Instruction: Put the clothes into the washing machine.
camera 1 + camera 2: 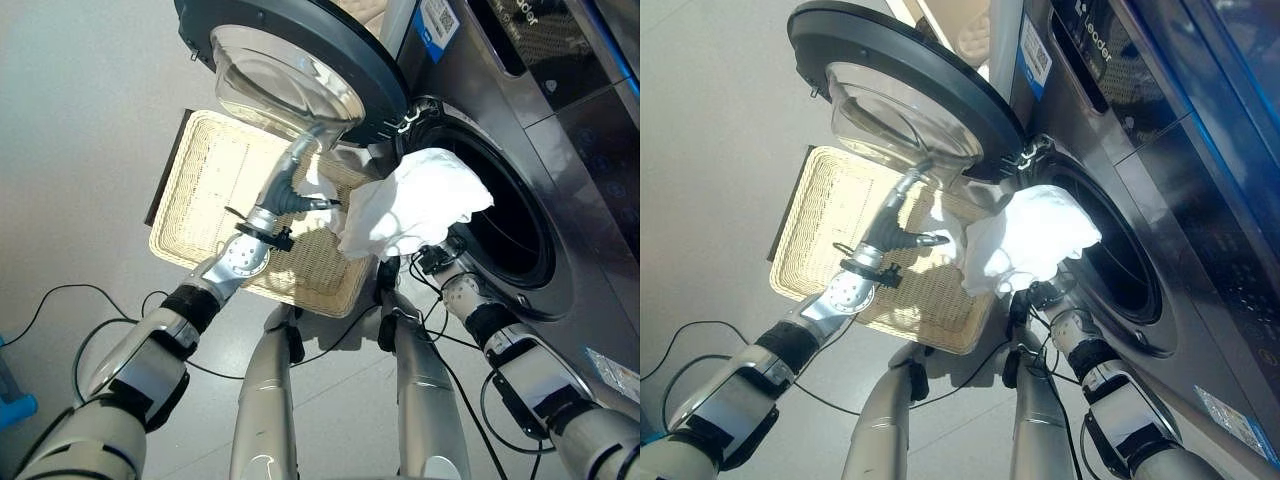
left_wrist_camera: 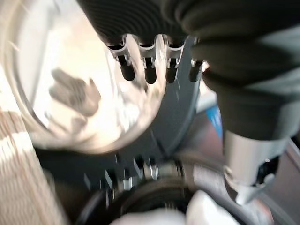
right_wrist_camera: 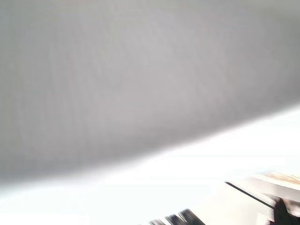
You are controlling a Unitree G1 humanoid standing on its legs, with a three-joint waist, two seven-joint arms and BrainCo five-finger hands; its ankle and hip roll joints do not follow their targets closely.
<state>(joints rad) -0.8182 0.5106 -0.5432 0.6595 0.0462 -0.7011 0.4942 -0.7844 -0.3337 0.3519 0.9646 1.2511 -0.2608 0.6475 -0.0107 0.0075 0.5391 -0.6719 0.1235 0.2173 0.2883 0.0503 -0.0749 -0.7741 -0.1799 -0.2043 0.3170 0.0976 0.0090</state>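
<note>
At the mouth of the washing machine (image 1: pixel 560 150), a bundle of white clothes (image 1: pixel 415 205) hangs half in the drum opening, lifted from below by the right hand (image 1: pixel 440 262), whose fingers are nearly closed on the cloth. Beside it, the left hand (image 1: pixel 290 195) reaches up under the open door (image 1: pixel 290 60), fingers straight and holding nothing. Below lies a wicker basket (image 1: pixel 215 190) on the floor (image 1: pixel 80 120).

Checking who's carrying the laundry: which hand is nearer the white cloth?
Right. The right hand is right under the white cloth at the drum opening; the left hand reaches up beside it, under the door.
</note>
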